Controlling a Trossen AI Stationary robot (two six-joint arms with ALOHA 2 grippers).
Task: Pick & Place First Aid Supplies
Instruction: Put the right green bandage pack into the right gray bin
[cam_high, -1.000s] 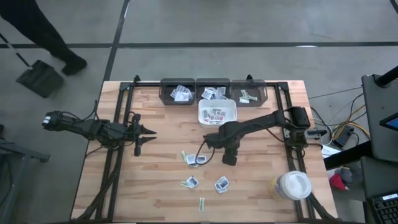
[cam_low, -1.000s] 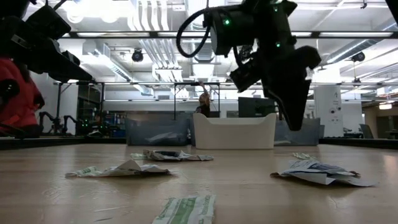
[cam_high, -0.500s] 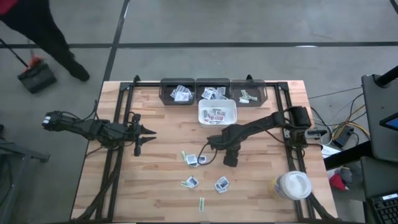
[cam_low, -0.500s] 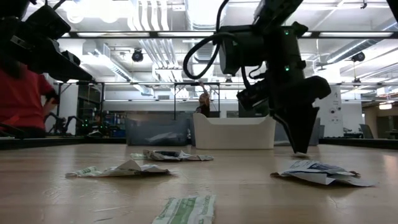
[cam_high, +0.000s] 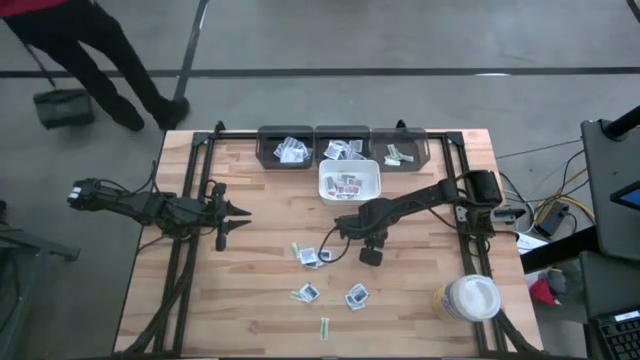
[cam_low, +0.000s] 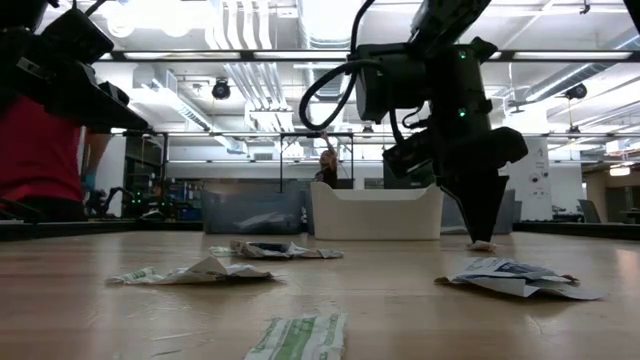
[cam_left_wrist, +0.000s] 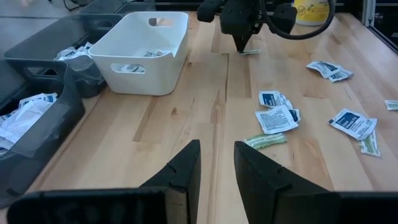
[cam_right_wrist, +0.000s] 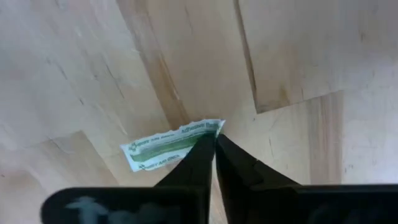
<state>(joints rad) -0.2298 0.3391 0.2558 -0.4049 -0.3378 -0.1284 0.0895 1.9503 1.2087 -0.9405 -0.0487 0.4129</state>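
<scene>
The right end effector (cam_right_wrist: 214, 146) is clenched on one end of a green-printed strip (cam_right_wrist: 168, 146) lying on the desk (cam_high: 260, 250). The white tray (cam_high: 350, 180) holds several packets (cam_high: 347, 185).

A paper-like green-printed packet (cam_right_wrist: 171, 145) is pinched by the matt black right gripper (cam_right_wrist: 213, 144) on pale, smooth-grained wooden table (cam_right_wrist: 298, 56).

Bright, even light falls from ceiling lamps (cam_low: 170, 14) that blow out to white glare toward 11 o'clock in the low view, turning the arms there into dark silhouettes. From above, the surface (cam_high: 260, 215) is evenly lit with only soft, short shadows. The strip (cam_low: 298, 337) nearest the low camera is out of focus, and the right wrist view is soft throughout.
</scene>
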